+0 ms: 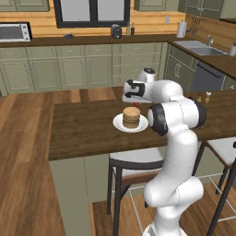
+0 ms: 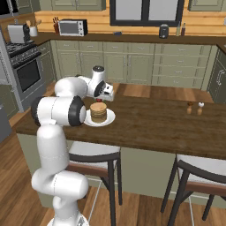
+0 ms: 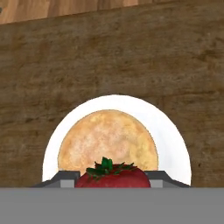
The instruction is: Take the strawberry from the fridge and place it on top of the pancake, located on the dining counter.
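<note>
At the bottom centre of the hand view, the strawberry sits clamped between the two grey fingers of the gripper, its green leafy cap turned toward the camera. Just above it in that frame lies the pancake, round and tan, on a white plate that rests on the dark wood counter. In the left base view, the pancake shows as a stack near the middle of the frame, on its plate about midway between the near and far edges of the counter, with the arm's hand hanging right over it and a sliver of red strawberry under the hand. In the right base view the pancake stands left of centre, the gripper just above its top, apart from it. Two small shakers stand well apart to the right on the counter. Stools are tucked below.
</note>
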